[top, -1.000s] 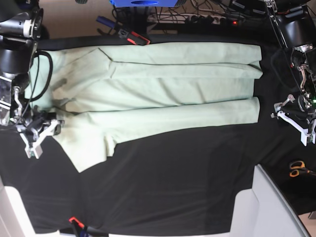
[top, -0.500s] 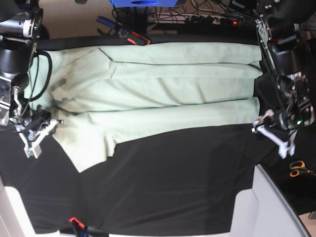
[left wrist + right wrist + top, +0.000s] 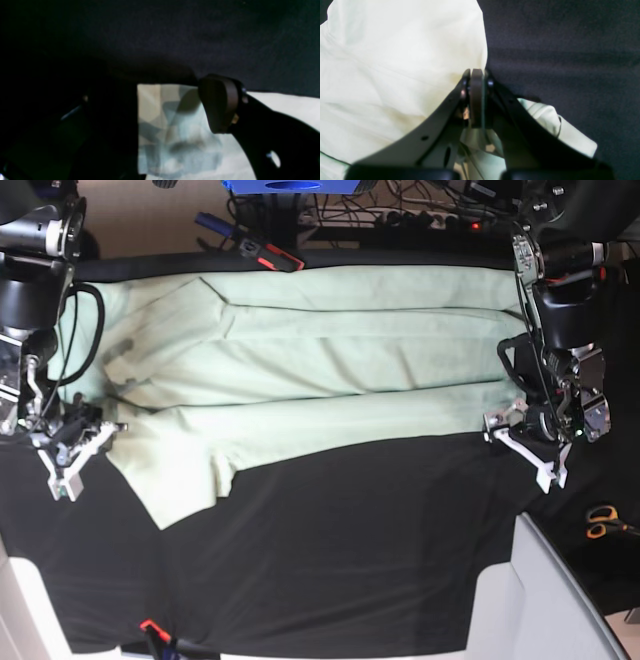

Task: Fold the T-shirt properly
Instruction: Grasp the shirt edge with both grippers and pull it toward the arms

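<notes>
The pale mint-green T-shirt (image 3: 330,350) lies spread across the back half of the black table cover (image 3: 340,560), folded lengthwise, with a sleeve (image 3: 180,475) sticking out toward the front left. My right gripper (image 3: 75,452) is at the shirt's left edge. In the right wrist view its pads (image 3: 476,97) are pressed together on the T-shirt (image 3: 395,62) edge, with cloth bunched under the fingers. My left gripper (image 3: 522,448) stands open at the shirt's front right corner. In the left wrist view the T-shirt corner (image 3: 170,130) lies between the left gripper's (image 3: 150,110) spread fingers.
Orange-handled scissors (image 3: 601,522) lie at the right edge of the table. A white panel (image 3: 545,600) rises at the front right. A red-and-black tool (image 3: 268,255) and cables sit along the back edge. A small red clip (image 3: 150,626) is at the front left.
My left arm has swung in from the far right to the shirt's front right corner, jaws opening wider. My right gripper's jaws have closed at the shirt's left edge.
</notes>
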